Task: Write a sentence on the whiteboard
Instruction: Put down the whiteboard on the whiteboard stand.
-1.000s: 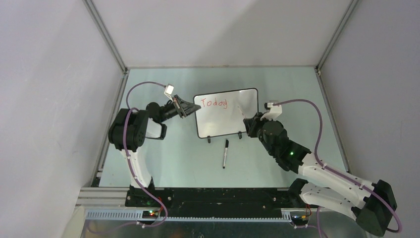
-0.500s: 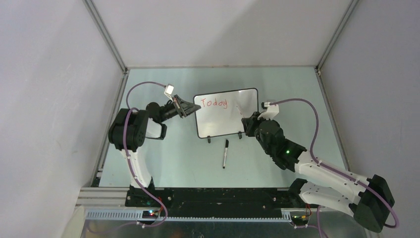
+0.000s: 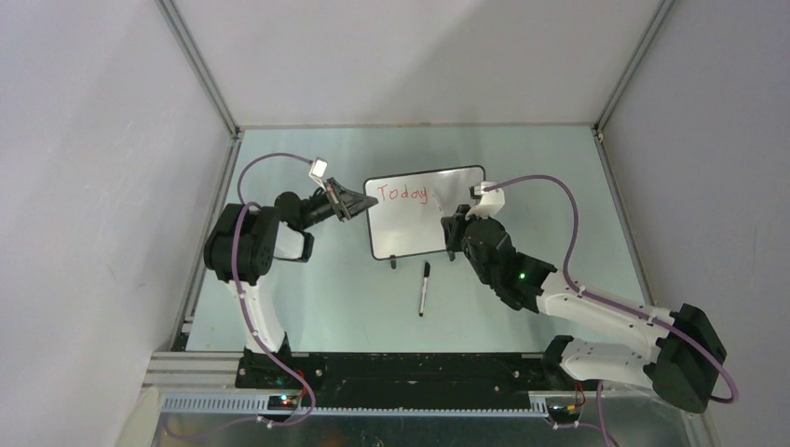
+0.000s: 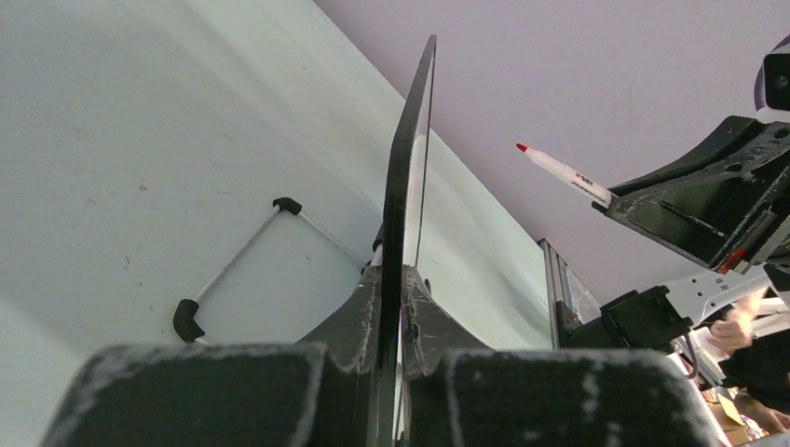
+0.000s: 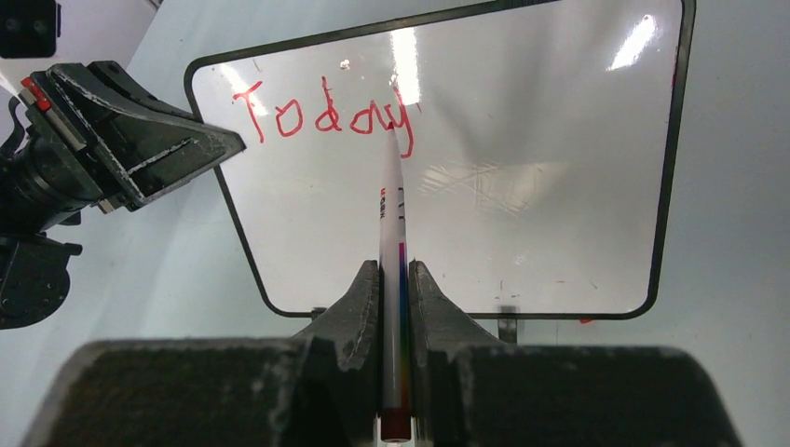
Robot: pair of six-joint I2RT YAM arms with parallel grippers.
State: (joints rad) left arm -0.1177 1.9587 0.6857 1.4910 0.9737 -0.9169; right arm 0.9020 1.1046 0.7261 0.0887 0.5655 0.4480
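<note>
The whiteboard (image 3: 456, 191) stands on its black feet mid-table. It bears one red word, "Today" (image 3: 402, 193), at its top left. My left gripper (image 3: 354, 204) is shut on the board's left edge; the left wrist view shows the frame (image 4: 402, 186) edge-on between the jaws. My right gripper (image 3: 452, 228) is shut on a white red-ink marker (image 5: 391, 223). The marker's tip sits in front of the board just right of the "y" of "Today" (image 5: 321, 116). I cannot tell whether the tip touches the face. The marker also shows in the left wrist view (image 4: 564, 174).
A black marker (image 3: 424, 288) lies on the table in front of the board, between the arms. The board's wire stand foot (image 4: 191, 317) rests on the table behind it. Grey walls close in the table's sides and back.
My right arm has shifted slightly left, carrying the marker toward the end of the written word. The left gripper and board have not moved.
</note>
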